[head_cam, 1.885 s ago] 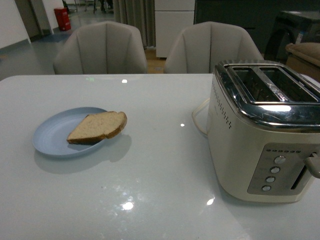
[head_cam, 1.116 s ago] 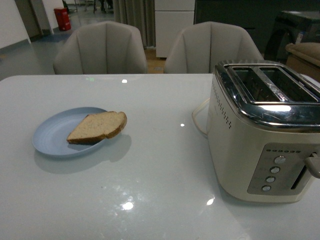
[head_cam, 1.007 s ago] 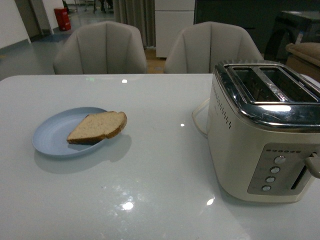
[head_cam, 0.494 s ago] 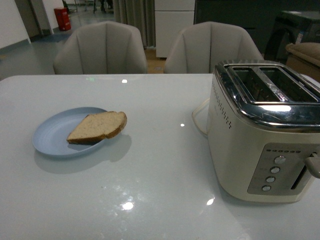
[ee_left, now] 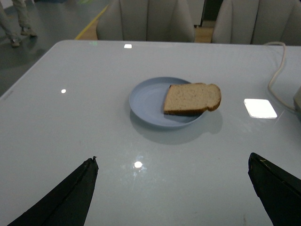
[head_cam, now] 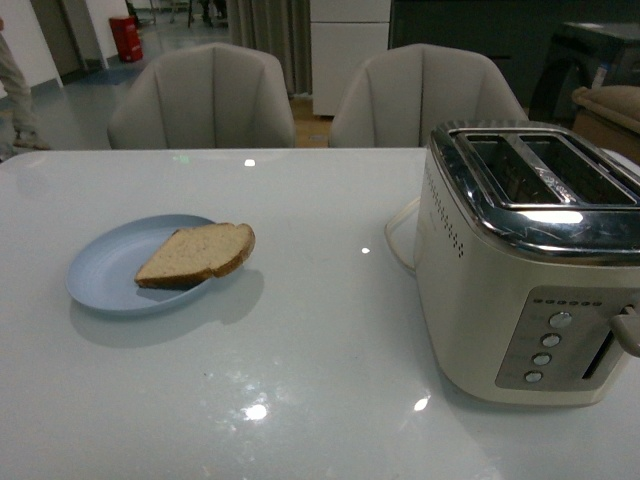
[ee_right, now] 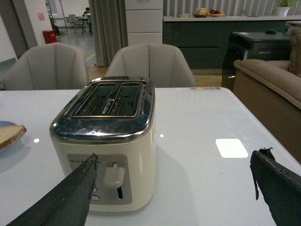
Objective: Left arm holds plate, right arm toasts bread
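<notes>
Left wrist view looks past the left arm's slim black fingers (ee_left: 70, 197), spread wide with nothing between them, toward the round shallow pale-blue plate (ee_left: 146, 101). It lies flat on the glossy white desk (ee_left: 70, 94), ahead of those fingers, roughly centred on the gap between them and apart from both tips. On it rests the slice of light tan bread with a darker brown crust (ee_left: 192, 98), lying flat with its rounded end overhanging the rim on the side toward the right arm. That overhang, I judge, offers an edge that can be pinched without scraping the plate. Right wrist view shows the right arm's black fingers (ee_right: 66, 197) likewise spread wide and empty, with the cream two-slot toaster with a chrome top (ee_right: 103, 141) ahead and to the left of them and much nearer than the bread. Its slots (ee_right: 110, 99) face up and look empty, and its cream lever (ee_right: 114, 176), on the face toward these fingers, appears raised, so it seems ready to take a slice. Neither arm touches anything, so the task looks not yet begun. The likely first step is the left fingers closing on the plate's rim, since a light plate could slide on so slick a desk when the bread is lifted.
</notes>
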`<state>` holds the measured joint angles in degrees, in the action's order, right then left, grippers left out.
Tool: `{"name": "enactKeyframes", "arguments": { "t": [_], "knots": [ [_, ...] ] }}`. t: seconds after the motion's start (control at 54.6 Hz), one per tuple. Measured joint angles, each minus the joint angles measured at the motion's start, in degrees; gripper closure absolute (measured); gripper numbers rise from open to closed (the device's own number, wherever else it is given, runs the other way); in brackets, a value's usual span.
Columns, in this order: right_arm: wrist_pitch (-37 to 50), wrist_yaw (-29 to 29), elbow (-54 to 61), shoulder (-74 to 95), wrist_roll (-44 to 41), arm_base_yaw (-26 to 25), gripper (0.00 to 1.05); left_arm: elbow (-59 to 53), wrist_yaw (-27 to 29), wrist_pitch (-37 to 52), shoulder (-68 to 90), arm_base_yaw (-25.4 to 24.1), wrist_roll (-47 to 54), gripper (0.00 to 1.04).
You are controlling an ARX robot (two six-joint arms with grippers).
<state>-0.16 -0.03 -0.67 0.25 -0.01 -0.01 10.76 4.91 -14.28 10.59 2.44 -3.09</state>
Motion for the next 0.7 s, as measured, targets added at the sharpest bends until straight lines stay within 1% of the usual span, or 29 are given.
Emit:
{"name": "enactKeyframes", "arguments": {
  "t": [0.128,0.22,0.275,0.329,0.384,0.421,0.476,0.512,0.586,0.695],
  "knots": [
    [0.0,0.0,0.0,0.0,0.0,0.0,0.06,0.2,-1.5,4.5,3.9,0.4,0.2,0.07],
    [0.0,0.0,0.0,0.0,0.0,0.0,0.06,0.4,-2.8,10.4,10.1,-0.2,0.8,0.07],
    [0.0,0.0,0.0,0.0,0.0,0.0,0.06,1.9,-4.1,17.9,18.9,-0.2,2.0,0.07],
    [0.0,0.0,0.0,0.0,0.0,0.0,0.06,5.6,-4.5,25.9,29.3,1.2,3.4,0.07],
    [0.0,0.0,0.0,0.0,0.0,0.0,0.06,8.5,-5.0,29.9,35.6,2.1,4.1,0.07],
    [0.0,0.0,0.0,0.0,0.0,0.0,0.06,11.8,-5.5,33.6,42.5,2.9,5.0,0.07],
    [-0.1,0.0,0.0,0.0,0.0,0.0,0.06,14.6,-5.8,36.4,48.2,3.4,5.1,0.07],
    [-0.1,0.0,0.0,0.0,0.0,0.0,0.06,18.6,-5.8,39.1,55.3,4.2,5.3,0.07],
    [0.0,0.0,0.0,0.0,0.0,0.0,0.06,25.2,-6.3,40.5,65.4,4.8,5.6,0.07],
    [0.0,0.0,0.0,0.0,0.0,0.0,0.06,33.9,-7.7,39.3,78.4,4.9,6.6,0.07]
  ]
}}
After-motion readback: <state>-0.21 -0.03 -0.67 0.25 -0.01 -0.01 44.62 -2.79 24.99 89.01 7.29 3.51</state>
